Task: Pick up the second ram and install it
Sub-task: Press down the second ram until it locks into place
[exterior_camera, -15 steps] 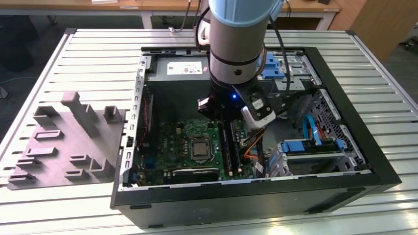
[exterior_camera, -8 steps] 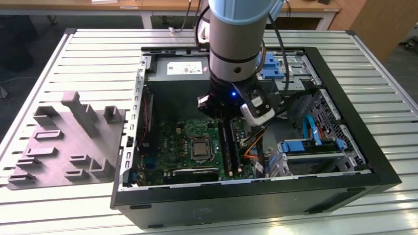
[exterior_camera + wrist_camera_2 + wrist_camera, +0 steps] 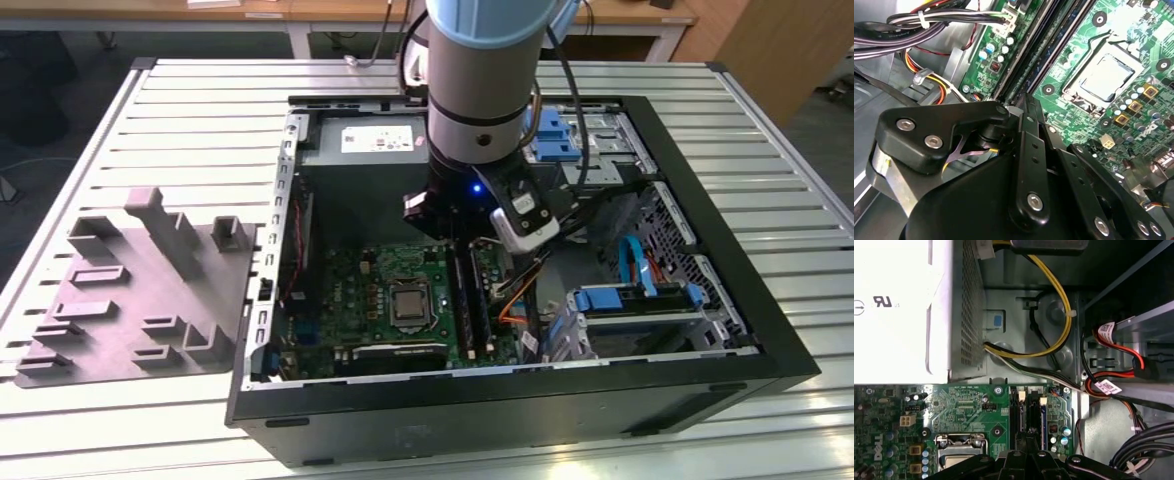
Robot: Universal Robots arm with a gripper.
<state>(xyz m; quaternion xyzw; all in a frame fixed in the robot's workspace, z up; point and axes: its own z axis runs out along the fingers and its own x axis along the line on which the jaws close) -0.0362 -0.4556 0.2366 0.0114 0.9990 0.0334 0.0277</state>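
My gripper (image 3: pixel 475 243) hangs inside the open computer case, low over the far end of the long black memory slots (image 3: pixel 465 292) on the green motherboard (image 3: pixel 350 300). In the second wrist view its black fingers (image 3: pixel 1025 107) are drawn together, shut, with their tips at the end of the slots (image 3: pixel 1026 60). A thin blue strip, which I take for the second ram (image 3: pixel 1043 422), stands on edge in a slot just beyond the gripper (image 3: pixel 1024 452). The contact point is hidden by the fingers.
The grey power supply (image 3: pixel 360 140) fills the case's far corner, with yellow and black cables (image 3: pixel 1061 315) running beside it. Blue drive brackets (image 3: pixel 554 130) and a drive cage (image 3: pixel 634 300) sit at the exterior view's right. A grey holder block (image 3: pixel 134 290) lies on the table outside the case.
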